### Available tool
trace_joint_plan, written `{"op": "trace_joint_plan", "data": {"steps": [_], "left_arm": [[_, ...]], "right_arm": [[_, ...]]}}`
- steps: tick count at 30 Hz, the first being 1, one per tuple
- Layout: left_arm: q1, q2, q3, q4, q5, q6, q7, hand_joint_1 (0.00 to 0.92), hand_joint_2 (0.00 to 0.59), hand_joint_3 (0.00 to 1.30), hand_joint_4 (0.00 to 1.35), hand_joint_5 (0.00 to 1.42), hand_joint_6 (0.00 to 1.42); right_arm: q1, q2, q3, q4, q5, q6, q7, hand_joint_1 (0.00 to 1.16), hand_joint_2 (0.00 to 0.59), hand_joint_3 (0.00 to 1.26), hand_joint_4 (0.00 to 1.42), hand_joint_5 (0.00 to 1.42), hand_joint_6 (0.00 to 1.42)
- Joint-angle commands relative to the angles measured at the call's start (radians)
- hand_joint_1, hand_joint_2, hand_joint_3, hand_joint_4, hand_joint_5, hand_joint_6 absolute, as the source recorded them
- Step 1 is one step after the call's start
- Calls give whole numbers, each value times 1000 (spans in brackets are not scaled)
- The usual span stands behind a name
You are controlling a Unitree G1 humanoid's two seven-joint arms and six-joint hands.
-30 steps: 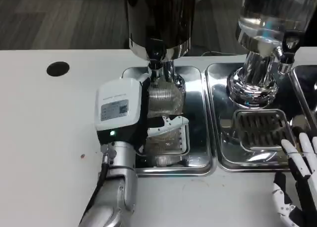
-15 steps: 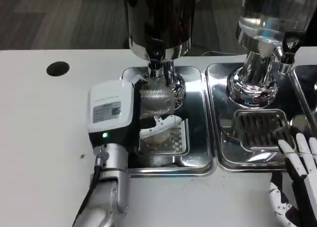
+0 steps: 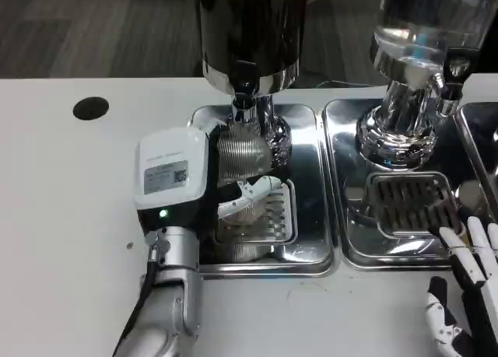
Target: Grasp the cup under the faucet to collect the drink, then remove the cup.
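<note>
left hand (image 3: 191, 187) beside the ribbed clear cup (image 3: 243, 153), frame center, parked right under the dark dispenser's faucet (image 3: 244, 100) so it catches the pour | right hand (image 3: 467, 295) lower right, fingers spread, holding nothing, just waiting | drip tray (image 3: 311, 217) under cup

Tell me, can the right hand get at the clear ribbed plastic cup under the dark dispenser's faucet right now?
Probably not. The left hand is already at the clear ribbed plastic cup, covering its left side, and the right hand sits far across, beyond the steel drip tray's edge.
</note>
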Motion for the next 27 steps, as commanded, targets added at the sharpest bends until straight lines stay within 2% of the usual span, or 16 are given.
{"op": "trace_joint_plan", "data": {"steps": [1,10,13,16,22,27], "left_arm": [[9,10,1,-61,9,0,1,20,44,376,316,517,671],[37,24,13,-118,-7,-10,-14,0,38,301,226,423,525],[102,40,27,-231,-8,-45,20,0,31,265,190,371,409],[142,59,43,-323,-2,-73,25,0,30,245,175,335,352],[175,93,62,-422,8,-154,28,0,34,235,164,320,325],[182,88,57,-443,24,-172,18,0,38,216,135,287,309]], "right_arm": [[3,-1,-9,-10,5,-6,-3,146,560,165,0,0,0],[0,1,-8,-20,-1,-1,2,145,560,165,0,0,0],[1,2,-9,-21,-2,-1,1,144,559,165,0,0,0],[0,2,-5,-21,-10,0,-3,144,557,165,0,0,0],[-3,5,0,-33,-22,2,-3,149,555,159,0,0,0],[0,3,-3,-42,-22,1,2,153,554,157,0,0,0]]}}
